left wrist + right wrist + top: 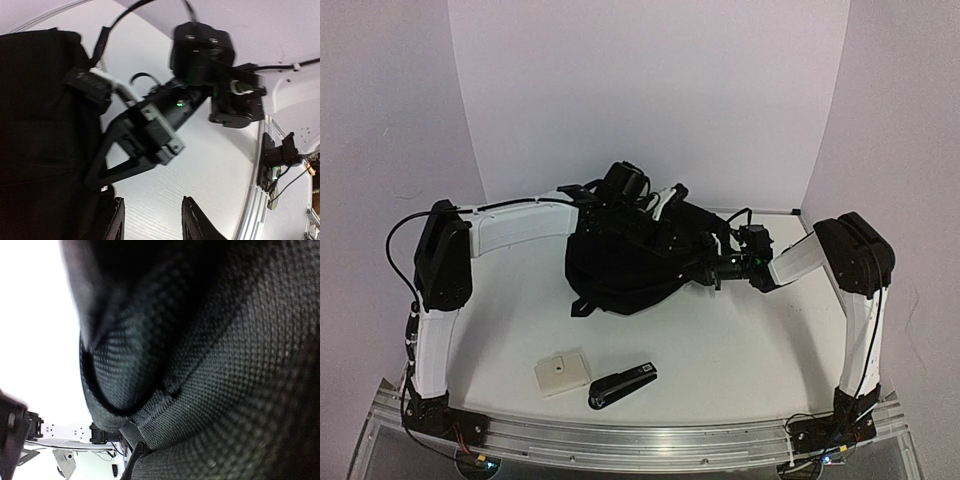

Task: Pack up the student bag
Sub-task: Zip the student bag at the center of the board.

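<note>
Top external view sets the student bag [630, 265] on the white table [740, 340] at its middle and toward the far side, a slumped black heap with the two arms meeting over it. The left arm [520, 225] reaches in from the left to the bag's far top, and the right arm [800, 260] comes in low from the right, its gripper [708, 268] pushed against the bag's right side. Only this view shows the near part of the table, where a small beige box [562, 372] lies just left of a black stapler [622, 385], both well apart from the bag. Left wrist view adds what the overhead cannot: the left gripper [152, 222] has its fingers [117, 222] spread apart with bare table between them and nothing held, the bag filling the left of that picture. It also catches the right gripper side-on, running into the fabric, but the tips are lost against the black. Right wrist view is almost all coarse woven bag cloth, very close and partly blurred, so I cannot tell whether that pincer is apart or clamped.
</note>
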You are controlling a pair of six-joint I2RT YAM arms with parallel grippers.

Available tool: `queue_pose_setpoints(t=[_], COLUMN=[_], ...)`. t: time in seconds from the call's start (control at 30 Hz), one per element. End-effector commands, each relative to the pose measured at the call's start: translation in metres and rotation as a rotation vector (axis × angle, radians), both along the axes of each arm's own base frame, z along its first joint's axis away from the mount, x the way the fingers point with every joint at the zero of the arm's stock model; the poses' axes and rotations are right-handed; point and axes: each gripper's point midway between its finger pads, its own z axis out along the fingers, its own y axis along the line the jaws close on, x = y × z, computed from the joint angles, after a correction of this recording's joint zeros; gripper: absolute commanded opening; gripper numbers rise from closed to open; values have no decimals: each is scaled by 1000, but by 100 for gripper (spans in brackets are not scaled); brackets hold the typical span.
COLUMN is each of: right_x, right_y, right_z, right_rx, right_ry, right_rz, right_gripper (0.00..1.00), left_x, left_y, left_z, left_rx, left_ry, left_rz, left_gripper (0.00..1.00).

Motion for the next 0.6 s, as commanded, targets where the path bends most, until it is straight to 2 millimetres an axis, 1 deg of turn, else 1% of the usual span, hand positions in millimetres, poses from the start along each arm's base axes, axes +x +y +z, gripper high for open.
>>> queue_pose_setpoints(t=[0.0,0.1,0.23,0.4,0.57], right_x=[-5,-6,-6,-6,-7], right_y=[9,9,9,10,10], right_z=[10,10,11,12,14], right_rx=[37,38,41,48,53], right_ry=[-28,-27,-26,-18,-14], right_rz=[43,45,46,47,45], right_gripper=[0,0,0,0,0], left_x=[23,22,19,15,20], left_y=[19,19,20,15,10], left_z=[-19,-33,-50,-68,-77], left_rx=[83,103,122,132,136], left_ry=[28,53,73,86,80], left_rz=[107,109,97,47,49], left_gripper=[39,39,35,32,32])
